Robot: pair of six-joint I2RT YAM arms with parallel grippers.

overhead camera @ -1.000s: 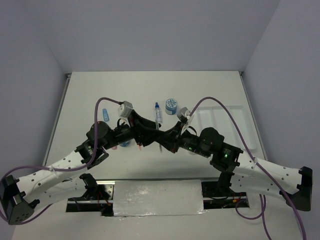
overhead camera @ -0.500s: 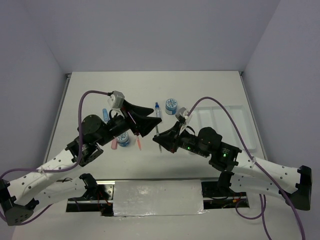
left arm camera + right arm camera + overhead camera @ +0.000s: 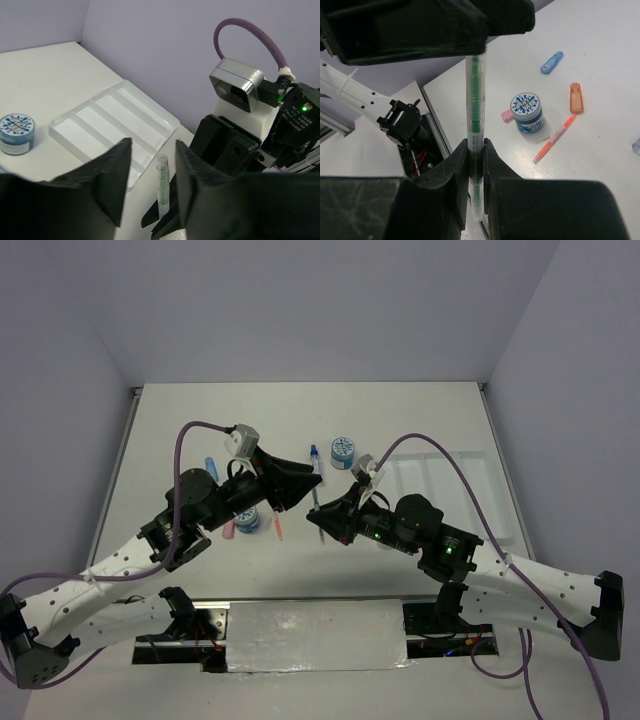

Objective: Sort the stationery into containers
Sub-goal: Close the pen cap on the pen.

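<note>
Mostly unsorted: on the desk [image 3: 420,410], the white tray [image 3: 112,125] shows only bare compartments. Left of the tray, the right pincer [image 3: 475,145] clenches a clear green pen [image 3: 474,100] upright in the air. The left pincer [image 3: 153,145] gapes around its top without touching. Two jars [image 3: 342,450], an orange pen [image 3: 555,137] and three capsules [image 3: 576,97] lie left of the tray.

**Top external:** fixed above and behind the robot, facing down and forward over the whole table [image 3: 420,410].
**Left wrist:** close and low, looking out through the left gripper [image 3: 153,143] toward the white tray [image 3: 115,120] and the right arm [image 3: 235,145].
**Right wrist:** close, looking obliquely down past the right gripper [image 3: 475,142], apparently toward the table's left near edge.

Both wrist views share the clear pen [image 3: 162,185].
</note>
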